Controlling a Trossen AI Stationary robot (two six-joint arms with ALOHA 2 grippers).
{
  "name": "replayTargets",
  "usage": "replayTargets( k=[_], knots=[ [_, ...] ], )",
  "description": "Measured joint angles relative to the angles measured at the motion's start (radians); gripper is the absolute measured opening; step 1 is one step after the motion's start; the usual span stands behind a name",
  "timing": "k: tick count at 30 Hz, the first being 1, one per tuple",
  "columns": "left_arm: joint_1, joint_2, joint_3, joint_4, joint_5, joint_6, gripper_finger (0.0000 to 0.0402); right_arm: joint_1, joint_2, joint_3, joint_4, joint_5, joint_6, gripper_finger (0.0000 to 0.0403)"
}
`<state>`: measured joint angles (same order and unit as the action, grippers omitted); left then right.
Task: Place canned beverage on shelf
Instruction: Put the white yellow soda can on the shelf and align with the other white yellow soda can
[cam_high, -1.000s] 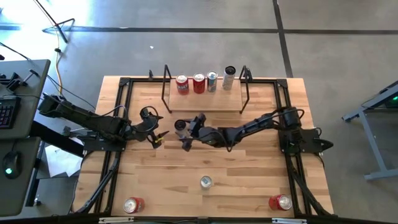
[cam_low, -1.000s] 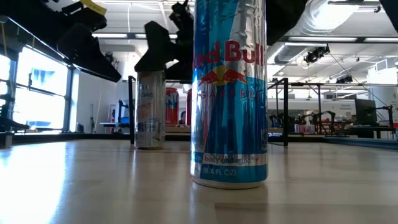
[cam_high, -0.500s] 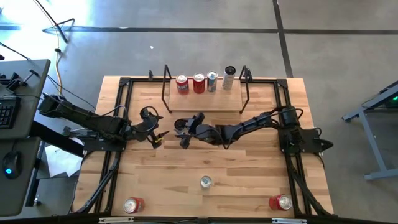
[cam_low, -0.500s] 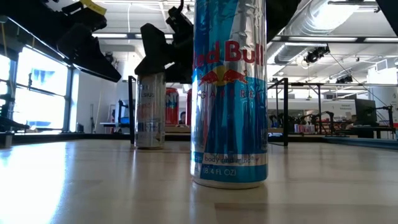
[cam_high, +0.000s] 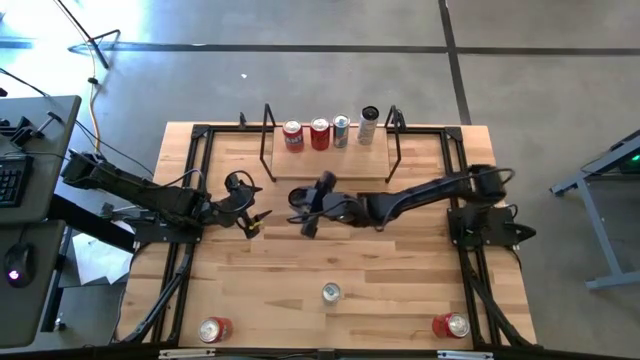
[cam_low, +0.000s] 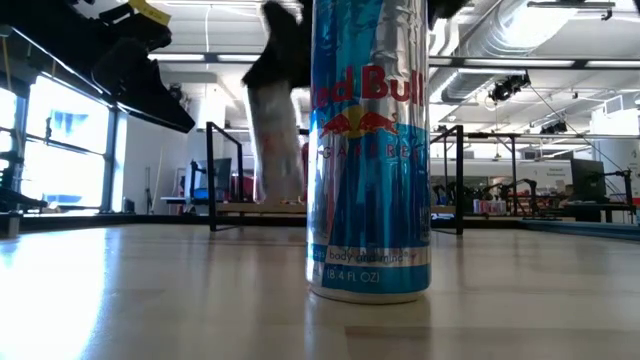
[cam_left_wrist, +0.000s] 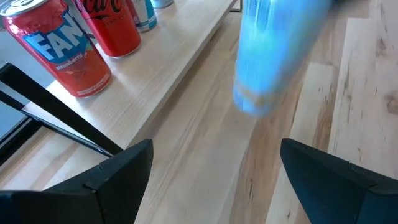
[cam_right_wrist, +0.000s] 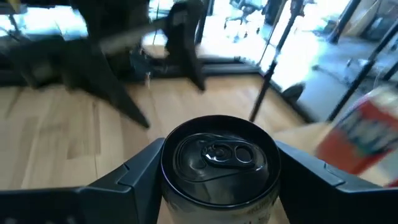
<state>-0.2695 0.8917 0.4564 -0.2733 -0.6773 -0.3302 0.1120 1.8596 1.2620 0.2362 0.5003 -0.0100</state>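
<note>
Lifted off the desk (cam_high: 240, 290) a moment ago, the silver can (cam_right_wrist: 219, 163) is now pinched by the right gripper (cam_high: 303, 203) fingers near the shelf (cam_high: 330, 160); the left gripper (cam_high: 252, 222) fingers are spread.

Four cans (cam_high: 329, 131) stand in a row on the low light-wood shelf with black rod ends (cam_high: 330, 164) at the wooden desk's (cam_high: 400, 270) rear; three cans sit along the front, one (cam_high: 330, 292) central.

Four cans (cam_high: 329, 132) crowd shelf (cam_high: 330, 160) back, front strip bare, rod frames (cam_high: 267, 140) flanking
</note>
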Motion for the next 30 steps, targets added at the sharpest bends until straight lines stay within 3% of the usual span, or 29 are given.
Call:
replayTargets(
  k=[12,20,24,30],
  knots=[
    [0.0,0.0,0.0,-0.028,0.002,-0.028,0.0344,-0.08,-0.384,-0.002,-0.481,-0.034,-0.155,0.0237],
    [0.0,0.0,0.0,-0.032,0.001,-0.032,0.0344,-0.26,-0.457,-0.002,-0.635,-0.124,-0.212,0.0237],
    [0.0,0.0,0.0,-0.04,0.001,-0.034,0.0344,-0.354,-0.477,-0.059,-0.576,-0.238,-0.231,0.0237],
    [0.0,0.0,0.0,-0.044,0.0,-0.034,0.0344,-0.457,-0.579,-0.285,-0.362,-0.338,-0.256,0.0237]
  ],
)
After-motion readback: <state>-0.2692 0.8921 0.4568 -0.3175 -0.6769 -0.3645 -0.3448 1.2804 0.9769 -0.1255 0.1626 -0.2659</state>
